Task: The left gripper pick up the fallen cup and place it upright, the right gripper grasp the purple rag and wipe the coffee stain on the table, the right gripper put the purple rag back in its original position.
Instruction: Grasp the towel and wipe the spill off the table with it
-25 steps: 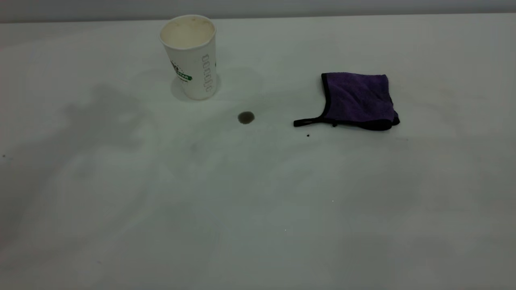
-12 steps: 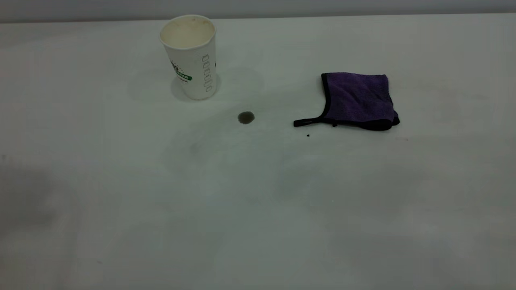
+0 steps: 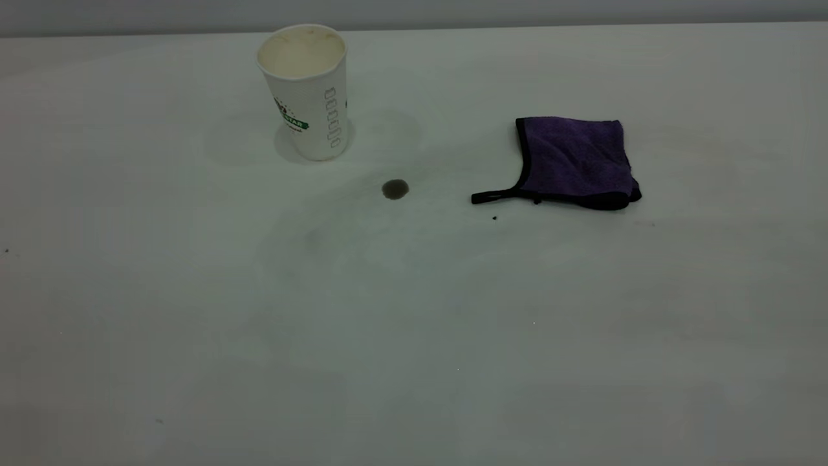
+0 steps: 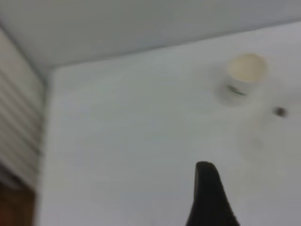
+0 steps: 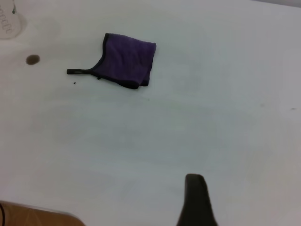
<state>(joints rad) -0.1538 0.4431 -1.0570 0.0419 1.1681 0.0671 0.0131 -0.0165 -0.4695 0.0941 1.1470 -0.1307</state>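
One cup upright, one stain, one rag on the bench; both tools far back from them.

Nearest, the lower half of the exterior frame is bare bench. At centre lies the single coffee stain, with a tiny black speck to its right. Right of centre, the one purple rag lies flat, strap toward the stain. Farthest, upper left, the one cup stands upright near the bench's back edge. A single black finger of the left tool and a finger of the right tool show well apart from everything; whether either is released or clenched, I cannot tell.
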